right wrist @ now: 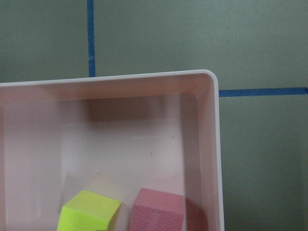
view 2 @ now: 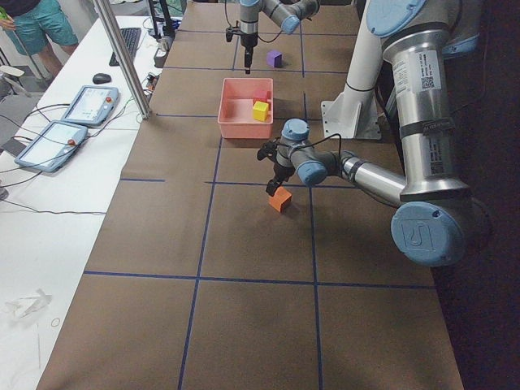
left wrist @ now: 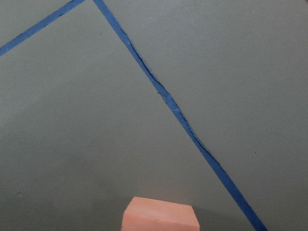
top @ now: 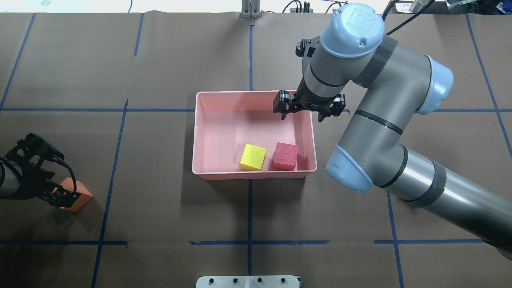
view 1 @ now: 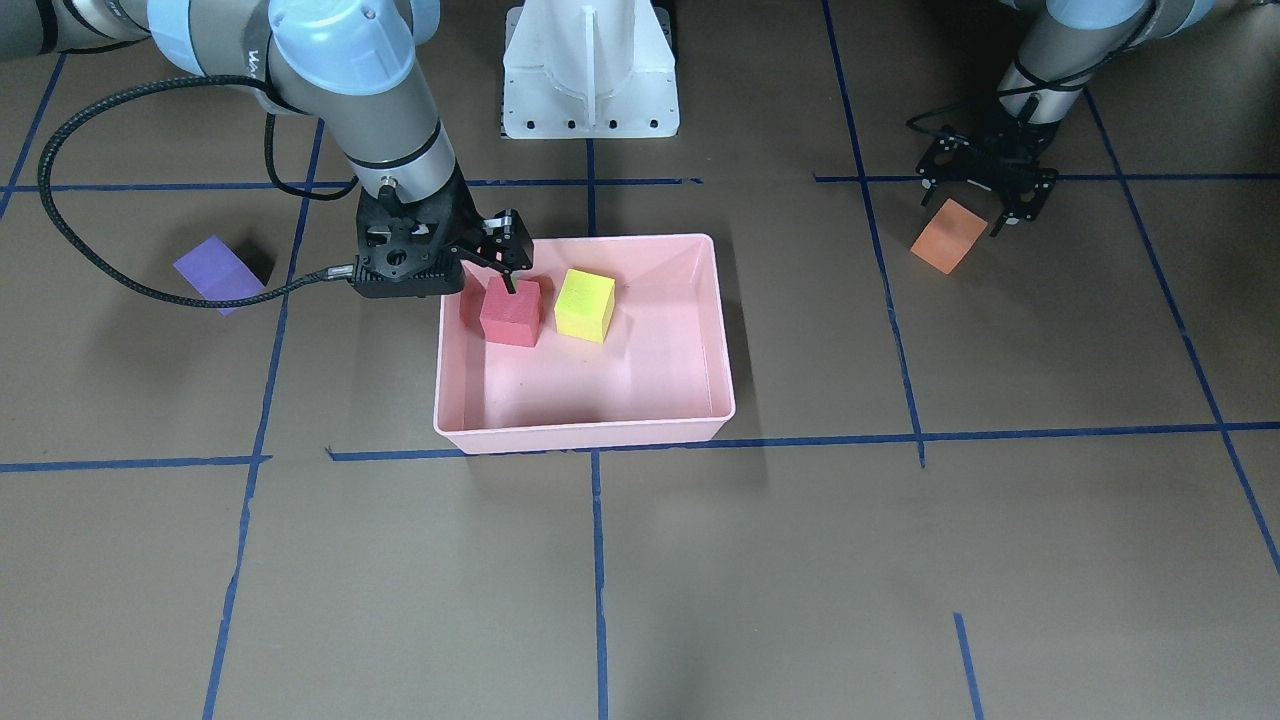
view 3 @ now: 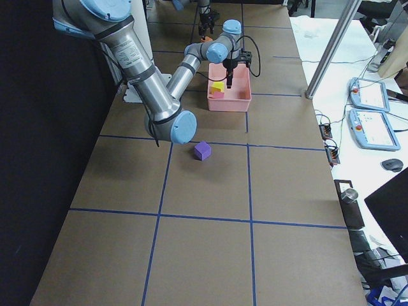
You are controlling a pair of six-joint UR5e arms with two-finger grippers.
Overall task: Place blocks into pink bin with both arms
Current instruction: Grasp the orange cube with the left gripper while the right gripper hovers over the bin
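The left gripper [view 1: 970,205] is spread open over the matte orange block [top: 78,197] on the table; the purple block [view 1: 218,275] lies apart; red [top: 286,156] and yellow-green [top: 253,157] blocks sit against the pink bin's [top: 196,136] near wall; the right gripper [top: 302,116] hangs agape, empty, above it.

The pink bin [top: 240,93] is smooth moulded plastic with a soft sheen, its walls faintly mirroring the cubes inside. The red block [top: 285,156] and yellow-green block [top: 253,157] look like matt foam, finely pitted and grainy on top; the orange block [view 1: 948,236] and purple block [view 1: 215,272] are equally dull. A matt brown paper-like sheet covers the bench [top: 168,208], crossed by blue tape [left wrist: 183,120] with slightly wrinkled, ragged edges. The right arm [top: 384,120] has satin grey metal-looking tubes and glossy light-blue caps, and a woven black cable [view 1: 100,260] hangs from it. Each tool, right [top: 303,115] and left [view 1: 965,215], is matt black.
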